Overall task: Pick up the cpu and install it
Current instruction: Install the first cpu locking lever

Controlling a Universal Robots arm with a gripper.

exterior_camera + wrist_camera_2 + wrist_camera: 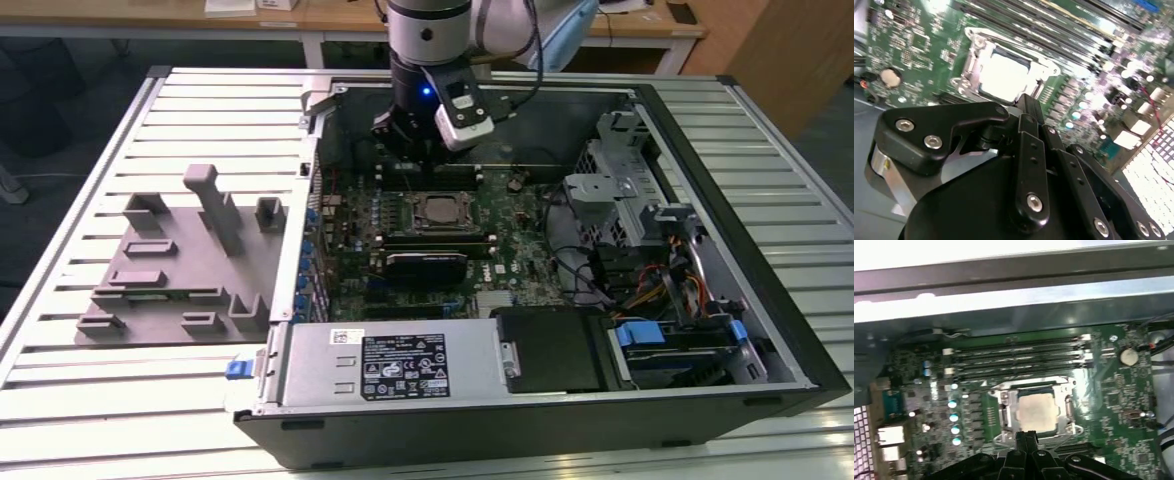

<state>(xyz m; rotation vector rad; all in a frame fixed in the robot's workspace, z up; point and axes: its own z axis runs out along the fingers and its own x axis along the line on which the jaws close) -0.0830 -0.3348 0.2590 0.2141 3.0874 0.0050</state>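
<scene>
The cpu (437, 210) is a small silvery square lying flat inside the socket frame on the green motherboard (521, 260) of the open computer case. It shows in both wrist views, cpu (1004, 75) and cpu (1036, 412), framed by the metal socket bracket. My gripper (411, 158) hangs over the board just behind the socket, toward the case's far wall. In the first wrist view the black fingertips (1026, 437) are pressed together with nothing between them, just off the socket's edge. The gripper (1021, 107) is above the cpu and apart from it.
A grey fixture block (174, 260) with upright posts lies on the slatted table at the exterior view's left. The power supply (387, 365) fills the case's near side, with drive cages and cables (641, 250) at the right. Memory slots (1014, 360) run beside the socket.
</scene>
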